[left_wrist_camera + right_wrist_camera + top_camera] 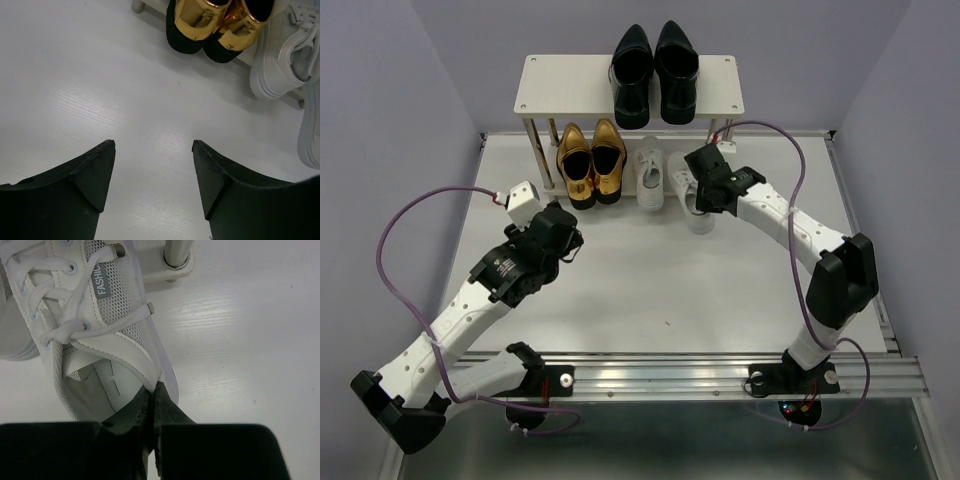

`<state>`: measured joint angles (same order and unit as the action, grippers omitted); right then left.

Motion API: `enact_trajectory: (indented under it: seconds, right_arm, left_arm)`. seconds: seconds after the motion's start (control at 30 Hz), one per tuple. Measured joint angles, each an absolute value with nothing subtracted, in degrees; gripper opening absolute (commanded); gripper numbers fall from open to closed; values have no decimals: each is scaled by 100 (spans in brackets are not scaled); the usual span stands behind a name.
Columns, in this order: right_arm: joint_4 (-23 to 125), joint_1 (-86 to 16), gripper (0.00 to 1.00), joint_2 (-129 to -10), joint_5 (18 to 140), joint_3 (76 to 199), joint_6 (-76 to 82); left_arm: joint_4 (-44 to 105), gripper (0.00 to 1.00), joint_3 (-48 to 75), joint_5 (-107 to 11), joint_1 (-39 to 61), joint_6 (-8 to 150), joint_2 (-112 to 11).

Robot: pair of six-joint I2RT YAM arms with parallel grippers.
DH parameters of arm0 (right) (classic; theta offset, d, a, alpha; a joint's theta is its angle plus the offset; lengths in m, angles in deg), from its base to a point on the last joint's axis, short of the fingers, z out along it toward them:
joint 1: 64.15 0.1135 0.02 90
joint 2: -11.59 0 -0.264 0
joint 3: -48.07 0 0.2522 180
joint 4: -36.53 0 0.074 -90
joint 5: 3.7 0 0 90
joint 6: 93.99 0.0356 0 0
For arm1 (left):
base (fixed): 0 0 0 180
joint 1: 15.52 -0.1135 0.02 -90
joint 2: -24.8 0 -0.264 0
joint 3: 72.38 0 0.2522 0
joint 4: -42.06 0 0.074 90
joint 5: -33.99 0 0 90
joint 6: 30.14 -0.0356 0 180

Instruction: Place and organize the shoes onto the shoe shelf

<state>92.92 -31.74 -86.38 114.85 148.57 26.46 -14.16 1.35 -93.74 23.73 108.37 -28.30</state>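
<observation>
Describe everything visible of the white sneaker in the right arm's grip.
The white sneaker is a lace-up with mesh sides, smooth leather-like trim, metal lace tips and a grey label. The right tool is shut on its collar edge. It points toe-first toward the shoe shelf, by the right front leg, beside its twin; whether it is lifted is unclear.

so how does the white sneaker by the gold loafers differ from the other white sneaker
The white sneaker by the gold loafers stands free, with nothing touching it; the other white sneaker is pinched at its collar rim by the right gripper, jaws shut. The first rests on the shoe shelf's lower board; the other sits further out toward the arms. Both are white lace-ups with toes pointing toward the shelf.
</observation>
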Motion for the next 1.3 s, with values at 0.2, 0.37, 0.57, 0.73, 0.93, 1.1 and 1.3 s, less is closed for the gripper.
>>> enact_trajectory:
  seconds: [0.2, 0.37, 0.57, 0.73, 0.93, 1.1, 1.3]
  right_arm:
    - [9012, -3240, 1, -9170, 11560, 15331, 2729]
    - [8820, -3334, 1, -9517, 11649, 15618, 2821]
    - [8601, -3382, 1, -9740, 11719, 15788, 2952]
    - [8505, -3393, 1, -9941, 11759, 15985, 3127]
    - [8396, -3410, 1, -10164, 11763, 16221, 3228]
    - [8219, -3413, 1, -10300, 11774, 16263, 3265]
    - [8160, -3413, 1, -10335, 11778, 16260, 3289]
  left_arm:
    - [-1475, 74, 152, -9379, 2362, 10837, -2828]
    - [-1536, 74, 152, -9381, 2335, 10841, -2787]
    - [-1566, 74, 152, -9383, 2335, 10843, -2723]
    - [-1577, 74, 152, -9385, 2335, 10843, -2723]
    - [-1590, 74, 152, -9401, 2335, 10854, -2723]
    - [-1617, 74, 152, -9407, 2333, 10872, -2723]
    - [-1619, 74, 152, -9407, 2325, 10885, -2723]
